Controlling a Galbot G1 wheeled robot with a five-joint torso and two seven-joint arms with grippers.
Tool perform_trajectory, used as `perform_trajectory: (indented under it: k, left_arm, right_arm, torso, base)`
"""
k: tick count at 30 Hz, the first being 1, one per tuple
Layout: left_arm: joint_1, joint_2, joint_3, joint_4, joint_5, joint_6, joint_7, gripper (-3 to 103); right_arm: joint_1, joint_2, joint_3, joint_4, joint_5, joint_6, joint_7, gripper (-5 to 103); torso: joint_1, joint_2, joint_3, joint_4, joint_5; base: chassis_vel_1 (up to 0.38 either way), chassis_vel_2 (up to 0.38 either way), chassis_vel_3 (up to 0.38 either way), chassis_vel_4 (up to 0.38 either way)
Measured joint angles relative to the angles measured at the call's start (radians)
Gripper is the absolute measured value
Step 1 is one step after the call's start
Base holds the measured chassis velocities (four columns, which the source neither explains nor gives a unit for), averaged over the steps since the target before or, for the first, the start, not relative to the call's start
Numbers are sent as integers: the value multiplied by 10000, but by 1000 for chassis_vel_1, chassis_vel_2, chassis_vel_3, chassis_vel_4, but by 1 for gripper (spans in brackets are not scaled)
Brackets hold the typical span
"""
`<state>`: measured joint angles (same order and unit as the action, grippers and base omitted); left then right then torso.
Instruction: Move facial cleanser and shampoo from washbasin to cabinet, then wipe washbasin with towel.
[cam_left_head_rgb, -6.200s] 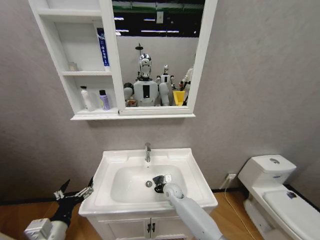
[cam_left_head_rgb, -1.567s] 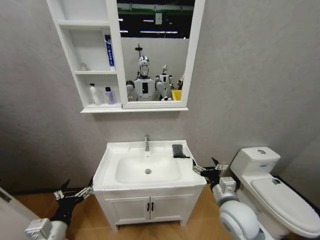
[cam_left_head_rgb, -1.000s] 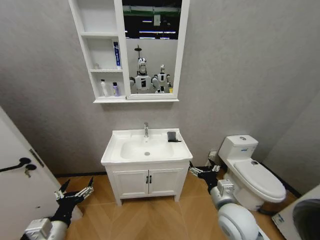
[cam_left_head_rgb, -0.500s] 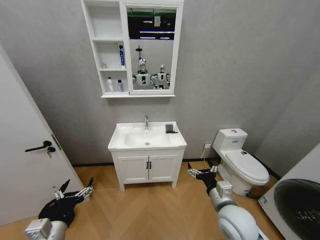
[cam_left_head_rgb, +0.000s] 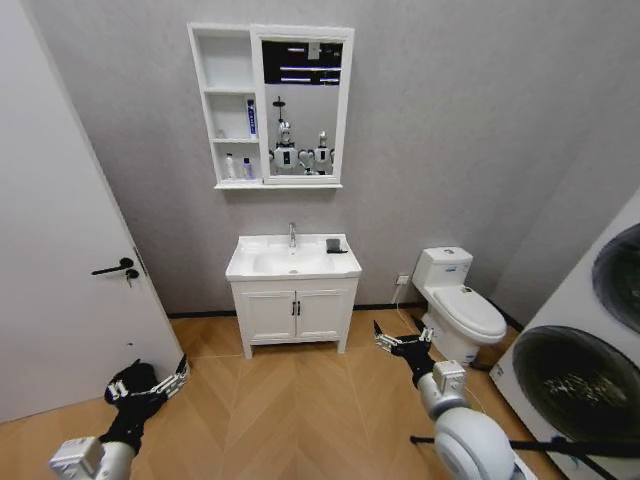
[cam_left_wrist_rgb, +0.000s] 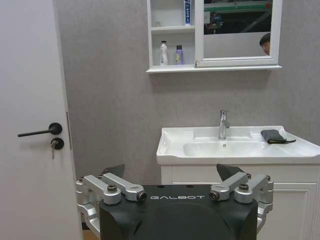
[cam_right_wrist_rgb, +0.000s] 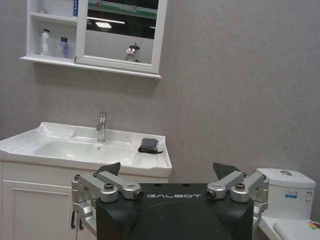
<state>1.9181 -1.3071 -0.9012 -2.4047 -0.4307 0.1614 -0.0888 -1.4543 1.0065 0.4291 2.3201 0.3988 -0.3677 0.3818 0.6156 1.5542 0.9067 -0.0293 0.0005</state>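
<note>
Head view: we stand well back, left claw (cam_left_head_rgb: 150, 385) and right claw (cam_left_head_rgb: 400, 343) wide, empty. 2 bottles (cam_left_head_rgb: 238, 167) sit in the cabinet (cam_left_head_rgb: 228, 105); towel (cam_left_head_rgb: 333, 245) rests on the washbasin (cam_left_head_rgb: 293, 262). We judge no step remains.

Bathroom fixtures around the work area

A white toilet (cam_left_head_rgb: 462, 307) stands by the grey wall (cam_left_head_rgb: 450, 130), lid down. At the far right, a front-loading washing machine (cam_left_head_rgb: 585, 370) shows its dark round door. A white door (cam_left_head_rgb: 60, 250) with a black lever handle (cam_left_head_rgb: 113, 267) sits on the left. The floor (cam_left_head_rgb: 290, 410) is herringbone wood.
</note>
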Motion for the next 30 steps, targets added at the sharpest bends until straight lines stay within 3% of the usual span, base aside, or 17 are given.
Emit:
perform_trajectory:
  k: [5,30]
  left_arm:
    - [0,0,0,0,0,0,0,100]
    - [2,0,0,0,0,0,-2,100]
  right_arm:
    - [126,-83,30,-28,-19,-6,51,100]
    - [115,-84,29,-28,-24,-36,75,100]
  torso:
    - [13,-5,3,9,-6]
    - [-2,0,-2,5,-5]
  base:
    - [-59,48,106,-31]
    - [-1,2,4,-1]
